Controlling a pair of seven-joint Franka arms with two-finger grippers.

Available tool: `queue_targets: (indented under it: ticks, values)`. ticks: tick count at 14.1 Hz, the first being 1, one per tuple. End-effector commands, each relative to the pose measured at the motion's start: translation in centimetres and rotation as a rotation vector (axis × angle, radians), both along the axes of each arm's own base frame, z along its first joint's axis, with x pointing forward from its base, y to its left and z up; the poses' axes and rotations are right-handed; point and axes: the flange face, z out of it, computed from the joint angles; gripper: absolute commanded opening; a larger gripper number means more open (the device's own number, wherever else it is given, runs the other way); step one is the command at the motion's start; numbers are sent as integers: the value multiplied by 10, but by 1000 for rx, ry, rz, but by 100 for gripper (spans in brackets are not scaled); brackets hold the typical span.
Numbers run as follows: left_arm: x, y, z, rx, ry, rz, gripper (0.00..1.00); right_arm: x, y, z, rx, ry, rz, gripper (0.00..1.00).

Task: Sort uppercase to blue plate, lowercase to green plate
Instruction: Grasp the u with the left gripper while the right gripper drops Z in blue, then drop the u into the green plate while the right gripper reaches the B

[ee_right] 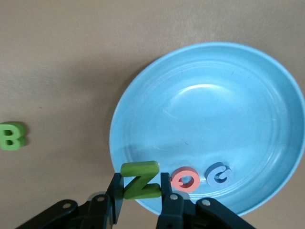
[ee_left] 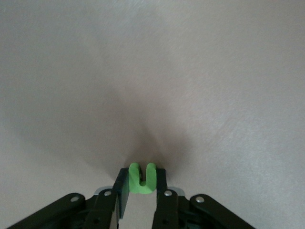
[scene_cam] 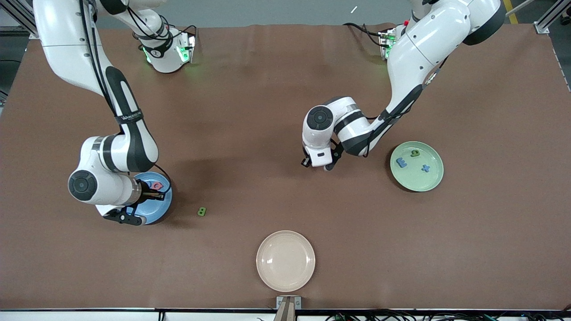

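Both arms are glossy white with black joint bands and round dark caps, black cables clipped alongside, green lights glowing at their bases.

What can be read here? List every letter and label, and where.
"N": green N, in right gripper at blue plate's rim.
"O": pink O, in that plate.
"G": blue G, beside it.
"B": green B, on table.
"u": green u, in left gripper.
"E": blue E, in green plate.
"g": green g, there too.
"x": blue x, there too.
Right arm's band: too small to read.
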Motion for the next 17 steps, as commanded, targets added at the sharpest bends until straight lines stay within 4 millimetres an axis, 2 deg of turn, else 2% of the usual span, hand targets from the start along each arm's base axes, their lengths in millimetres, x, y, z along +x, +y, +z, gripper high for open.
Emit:
queue_targets:
  ticks: [1, 3, 7, 9, 11, 12, 13, 14, 17]
  values:
    - [19, 28, 32, -2, -27, -64, 15, -7, -1, -17, -6, -20, -8, 1]
    - [31, 59, 51, 6, -46, -167, 15, -8, -5, -25, -7, -16, -12, 2]
    - [49, 145, 78, 15, -56, -317, 13, -10, -4, -32, -10, -7, -12, 3]
    - [55, 196, 82, 9, -42, -392, 13, -10, -5, -34, -10, -4, -13, 4]
    - [58, 242, 77, 13, -23, -465, 13, -10, -11, -36, -11, -1, -22, 7]
    - [59, 265, 72, 18, -11, -500, 13, -10, -10, -36, -11, 1, -21, 15]
    - [60, 282, 69, 28, -7, -537, 14, -10, -12, -36, -12, 1, -23, 46]
    - [62, 300, 66, 37, -2, -560, 14, -10, -11, -35, -12, 1, -23, 99]
    - [63, 335, 56, 62, 3, -634, 14, -8, -5, -24, -8, -3, -15, 100]
